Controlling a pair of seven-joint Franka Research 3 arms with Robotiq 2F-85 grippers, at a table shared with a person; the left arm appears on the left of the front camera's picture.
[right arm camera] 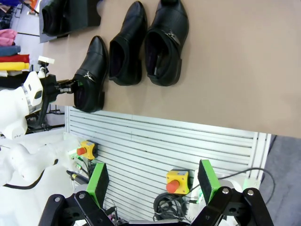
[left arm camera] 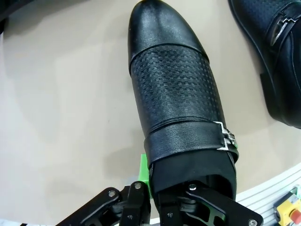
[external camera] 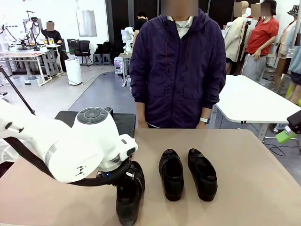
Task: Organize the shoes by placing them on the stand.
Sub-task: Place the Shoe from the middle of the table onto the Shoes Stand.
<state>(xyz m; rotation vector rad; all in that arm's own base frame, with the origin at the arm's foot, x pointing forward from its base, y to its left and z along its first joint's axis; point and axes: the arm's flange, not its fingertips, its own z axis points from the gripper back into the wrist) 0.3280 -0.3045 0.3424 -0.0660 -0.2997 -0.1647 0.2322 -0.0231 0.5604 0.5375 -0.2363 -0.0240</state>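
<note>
The shoe (left arm camera: 174, 94) is glossy leather, embossed mid-upper, with a metal buckle (left arm camera: 227, 140).

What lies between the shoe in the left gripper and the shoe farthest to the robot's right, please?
The middle shoe lies there, close beside the rightmost shoe and apart from the held shoe, as the front view shows.

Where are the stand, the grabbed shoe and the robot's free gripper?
Stand (external camera: 124, 123): front view, bare top behind the arm.
Grabbed shoe (left arm camera: 171, 89): left wrist view, textured upper.
Right gripper (right arm camera: 153, 182): right wrist view, midway between its green pads.
</note>
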